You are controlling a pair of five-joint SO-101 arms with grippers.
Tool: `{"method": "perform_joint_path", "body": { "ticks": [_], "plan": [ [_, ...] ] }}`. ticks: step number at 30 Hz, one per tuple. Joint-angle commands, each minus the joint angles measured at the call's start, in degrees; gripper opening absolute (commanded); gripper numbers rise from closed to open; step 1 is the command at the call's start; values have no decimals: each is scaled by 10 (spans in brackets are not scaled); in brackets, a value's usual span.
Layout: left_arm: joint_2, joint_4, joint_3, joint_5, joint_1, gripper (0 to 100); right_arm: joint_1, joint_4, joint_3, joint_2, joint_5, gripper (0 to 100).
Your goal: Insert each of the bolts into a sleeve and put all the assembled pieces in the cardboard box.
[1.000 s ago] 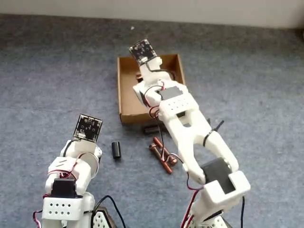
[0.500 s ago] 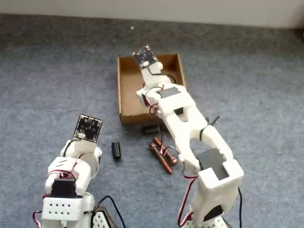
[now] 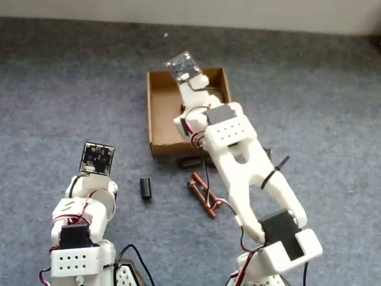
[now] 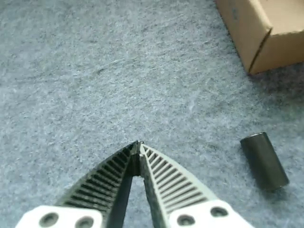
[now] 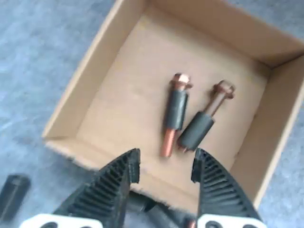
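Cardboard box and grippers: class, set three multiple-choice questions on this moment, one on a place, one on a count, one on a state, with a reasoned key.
1. Where is the right gripper? A over the cardboard box; B over the loose bolts; C beside the left arm.
2. How many assembled pieces lie in the box? A one; B two; C four.
3. How is the left gripper? A open; B shut on a sleeve; C shut, empty.
Key: 1 A, its wrist view looks down into the box. 2 B, two lie on its floor. 3 C, its jaws meet above the carpet, the black sleeve lying apart.
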State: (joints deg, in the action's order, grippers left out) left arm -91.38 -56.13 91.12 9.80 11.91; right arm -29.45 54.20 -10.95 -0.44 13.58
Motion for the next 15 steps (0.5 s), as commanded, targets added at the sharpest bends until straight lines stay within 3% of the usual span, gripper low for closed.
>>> {"method": "perform_joint_path", "body": {
  "ticks": [1, 8, 15],
  "plan": [
    [-3, 11, -32, 5, 35, 6, -29, 65, 28, -55, 2, 166],
    [-3, 14, -45, 4, 84, 6, -78, 123, 27, -66, -122, 166],
    [-3, 14, -48, 4, 96, 6, -153, 133, 23, -62, -182, 166]
  ]
}}
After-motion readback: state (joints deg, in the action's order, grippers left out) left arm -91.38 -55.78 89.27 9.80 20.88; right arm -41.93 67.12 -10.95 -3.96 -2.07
